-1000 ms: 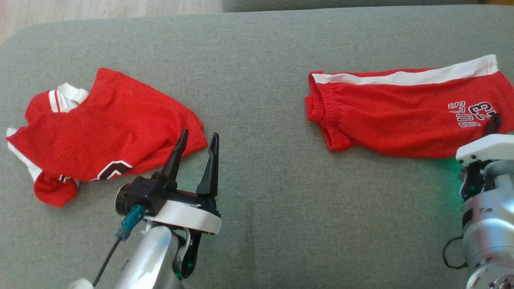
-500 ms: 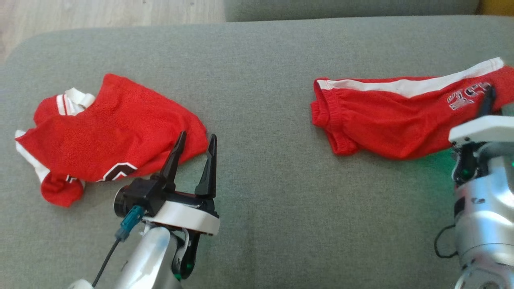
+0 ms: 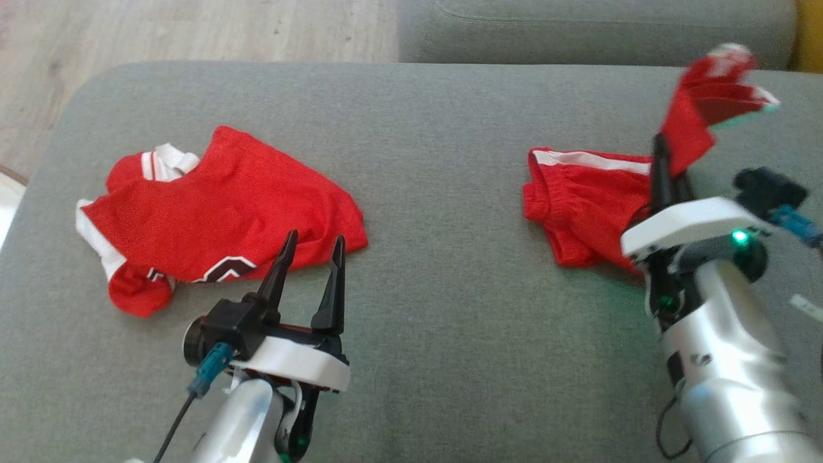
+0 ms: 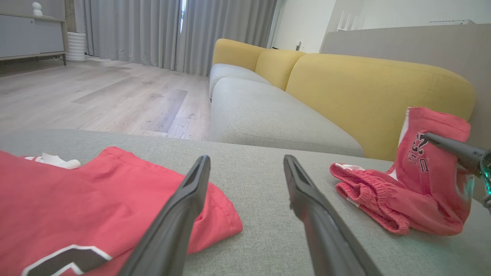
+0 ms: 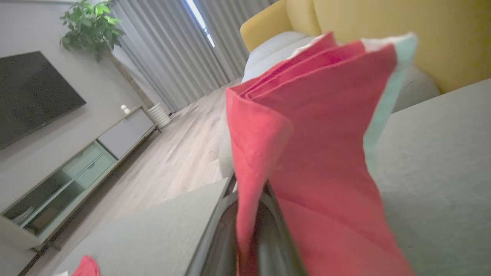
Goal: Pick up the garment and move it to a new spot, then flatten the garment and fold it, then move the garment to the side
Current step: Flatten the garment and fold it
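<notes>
The garment, a pair of red shorts (image 3: pixel 578 199) with a white side stripe, lies on the right of the grey cushion. My right gripper (image 3: pixel 662 157) is shut on its leg end (image 3: pixel 697 109), which hangs lifted above the waistband half that rests on the cushion. The right wrist view has the pinched red cloth (image 5: pixel 326 134) standing up from between the right gripper's fingers, which show on both sides of it. In the left wrist view the shorts (image 4: pixel 422 180) stand up at the right. My left gripper (image 3: pixel 316 236) (image 4: pixel 246 158) is open, empty, just off the hem of a red jersey (image 3: pixel 225 206).
The jersey (image 4: pixel 76 207) lies crumpled on the cushion's left. The grey cushion (image 3: pixel 450 321) stretches wide between both garments. A second grey seat (image 3: pixel 578 26) and a yellow sofa back (image 4: pixel 364 84) lie beyond; wooden floor (image 3: pixel 193 32) lies past the far left edge.
My right gripper has raised the shorts' leg end off the cushion and carried it left, over the waistband half. The head camera has shifted. The left arm has moved a little.
</notes>
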Controlling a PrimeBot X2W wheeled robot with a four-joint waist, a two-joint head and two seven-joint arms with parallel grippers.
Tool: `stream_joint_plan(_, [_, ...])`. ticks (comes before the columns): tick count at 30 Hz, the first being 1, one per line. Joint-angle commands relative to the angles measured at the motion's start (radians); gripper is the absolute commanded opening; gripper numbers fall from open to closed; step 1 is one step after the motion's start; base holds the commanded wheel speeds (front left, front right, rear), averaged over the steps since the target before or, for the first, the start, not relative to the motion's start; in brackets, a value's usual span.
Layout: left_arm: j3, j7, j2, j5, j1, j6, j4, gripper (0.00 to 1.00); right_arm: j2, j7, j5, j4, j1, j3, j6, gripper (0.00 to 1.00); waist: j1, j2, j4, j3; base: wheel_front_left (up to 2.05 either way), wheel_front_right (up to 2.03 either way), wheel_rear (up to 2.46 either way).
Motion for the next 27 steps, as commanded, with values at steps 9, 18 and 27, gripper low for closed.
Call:
stream_joint_plan(9, [0.029, -0.008, 0.011, 0.005, -0.008, 0.010, -0.015, 1.00, -0.009, 0.057, 0.069, -0.029, 0.054, 0.297, -0.001, 0.00, 0.0001, 0.0000, 0.052, -0.020, 0.00, 0.00, 0.00])
stream_joint_plan(18, [0.032, -0.008, 0.019, -0.005, 0.000, 0.023, -0.015, 1.00, -0.061, 0.098, 0.089, 0.046, 0.093, 0.450, -0.001, 0.98, 0.0001, 0.0000, 0.027, -0.035, 0.00, 0.00, 0.00])
stream_joint_plan(27, [0.043, -0.008, 0.032, -0.016, 0.003, 0.035, -0.025, 1.00, -0.022, 0.125, 0.118, 0.012, 0.103, 0.593, -0.001, 1.00, 0.0001, 0.0000, -0.030, -0.048, 0.00, 0.00, 0.00])
